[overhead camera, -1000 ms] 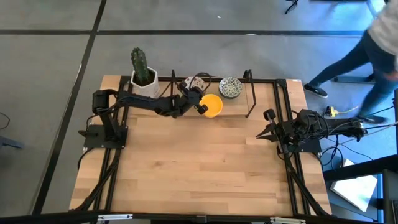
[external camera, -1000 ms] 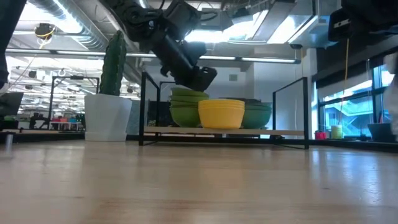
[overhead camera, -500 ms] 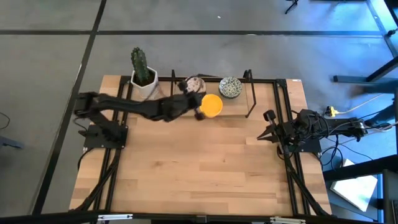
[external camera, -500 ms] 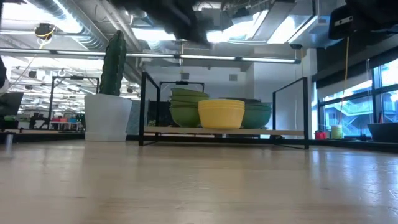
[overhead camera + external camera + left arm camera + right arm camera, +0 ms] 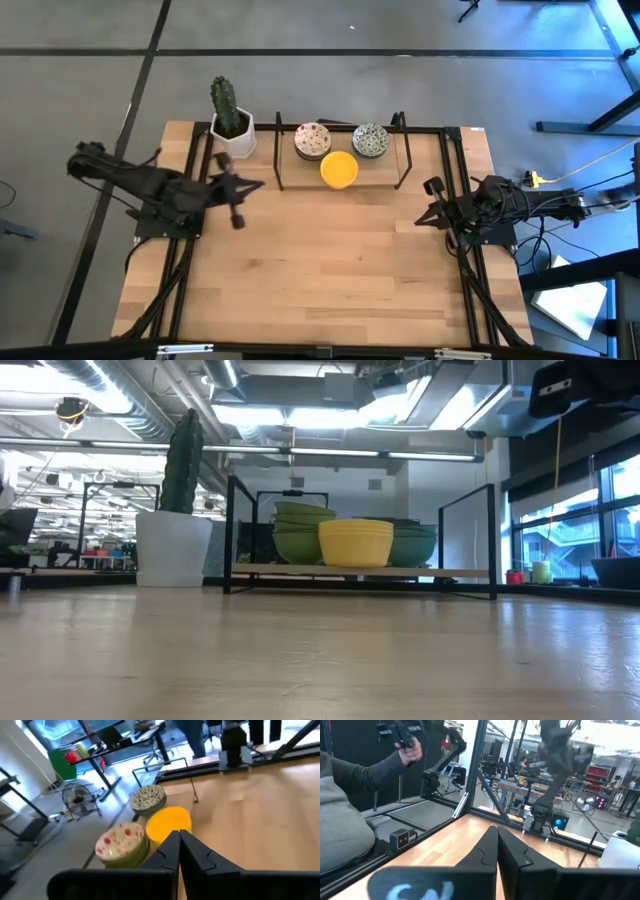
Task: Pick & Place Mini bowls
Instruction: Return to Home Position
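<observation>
Three stacks of mini bowls [image 5: 339, 169] sit on the shelf [image 5: 300, 570] at the table's [image 5: 320, 270] twelve o'clock; only the low view shows their height. The left gripper [image 5: 178, 839] at nine o'clock and the right gripper [image 5: 496, 832] at three o'clock each have fingertips pressed together.

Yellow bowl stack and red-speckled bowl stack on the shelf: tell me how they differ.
The yellow bowl stack is plain yellow inside; the red-speckled bowl stack is white with red dots. The yellow bowl stack stands at the front of the shelf; the red-speckled bowl stack behind it, nearer the cactus. Seen level, the yellow one is lower; the red-speckled one shows green outsides. Both are round stacks on the shelf.
</observation>
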`<control>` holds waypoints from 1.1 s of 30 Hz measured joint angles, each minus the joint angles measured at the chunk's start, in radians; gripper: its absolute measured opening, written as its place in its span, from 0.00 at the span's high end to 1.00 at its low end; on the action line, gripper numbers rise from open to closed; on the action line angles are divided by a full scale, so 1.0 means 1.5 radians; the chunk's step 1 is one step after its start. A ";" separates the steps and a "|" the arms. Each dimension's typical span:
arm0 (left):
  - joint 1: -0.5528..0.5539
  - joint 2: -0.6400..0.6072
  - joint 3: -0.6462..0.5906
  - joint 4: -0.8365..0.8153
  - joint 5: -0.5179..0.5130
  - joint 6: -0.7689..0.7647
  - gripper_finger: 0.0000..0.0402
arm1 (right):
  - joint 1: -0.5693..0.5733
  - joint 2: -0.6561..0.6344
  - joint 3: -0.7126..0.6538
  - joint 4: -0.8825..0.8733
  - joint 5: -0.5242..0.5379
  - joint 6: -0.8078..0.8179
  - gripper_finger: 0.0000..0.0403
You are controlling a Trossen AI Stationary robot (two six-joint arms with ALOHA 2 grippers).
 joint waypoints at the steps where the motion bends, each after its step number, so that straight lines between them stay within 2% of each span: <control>1: -0.012 -0.031 -0.027 0.002 -0.014 -0.015 0.99 | 0.000 0.000 -0.002 0.005 0.000 -0.005 0.99; 4: -0.023 -0.107 -0.112 0.009 -0.105 -0.079 0.99 | 0.000 0.000 -0.012 0.046 0.001 -0.019 0.99; 7: -0.017 -0.165 -0.198 0.043 -0.114 -0.068 0.99 | 0.000 0.000 -0.036 0.110 0.001 -0.021 0.99; 9: -0.011 -0.203 -0.260 0.120 -0.066 -0.009 1.00 | -0.002 0.000 -0.056 0.137 0.009 -0.021 0.99; 13: 0.014 -0.254 -0.374 0.341 0.086 0.156 0.99 | -0.014 0.000 -0.068 0.143 0.053 -0.021 0.99; 16: 0.051 -0.279 -0.425 0.438 0.111 0.192 1.00 | -0.028 0.000 -0.068 0.146 0.059 -0.015 0.99; 23: 0.149 -0.377 -0.482 0.447 0.288 0.200 1.00 | -0.048 -0.017 -0.068 0.124 0.047 -0.007 0.99; 27: 0.167 -0.463 -0.502 0.429 0.299 0.202 1.00 | -0.049 -0.054 -0.068 0.116 0.015 0.008 0.99; 31: 0.170 -0.542 -0.533 0.398 0.302 0.202 1.00 | -0.049 -0.115 -0.068 0.061 0.016 0.015 0.99; 33: 0.169 -0.568 -0.551 0.395 0.326 0.202 1.00 | -0.049 -0.127 -0.068 0.035 0.018 0.017 0.99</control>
